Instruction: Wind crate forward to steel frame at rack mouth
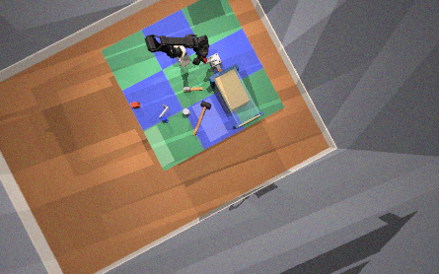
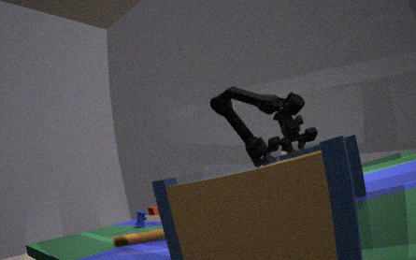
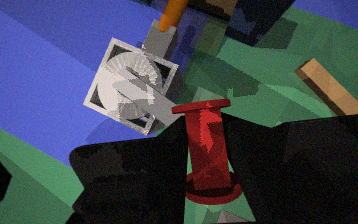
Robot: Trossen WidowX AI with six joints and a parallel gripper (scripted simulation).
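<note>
Your gripper (image 3: 207, 150) is clamped on the red grip of the winch handle (image 3: 207, 142), its black fingers drawn in to a narrow gap with the spool-shaped grip between them. In the wrist view a grey crank bar runs from the top of that grip across the top of the hand winch (image 3: 130, 92), a pale square-framed housing with a round drum inside, standing on the blue patch of the checkered mat (image 1: 143, 94). An orange strap (image 3: 172, 15) leaves the winch at the upper edge of that view. From above, you see the arm (image 1: 175, 44) reaching across the mat to the winch (image 1: 215, 60), which stands just beside one end of the tan crate (image 1: 233, 90). The crate lies flat inside the blue-framed guard cubby (image 1: 222, 105), and in the exterior view its broad tan face (image 2: 252, 215) sits between the dark blue posts (image 2: 338, 187). Out on the mat, well apart from the winch, lie a hammer (image 1: 201, 117) with a wooden shaft, a small mallet-like tool (image 1: 192, 89), a grey cylinder (image 1: 185, 112), a small silver tool (image 1: 164, 111) and a red piece (image 1: 135, 104).
</note>
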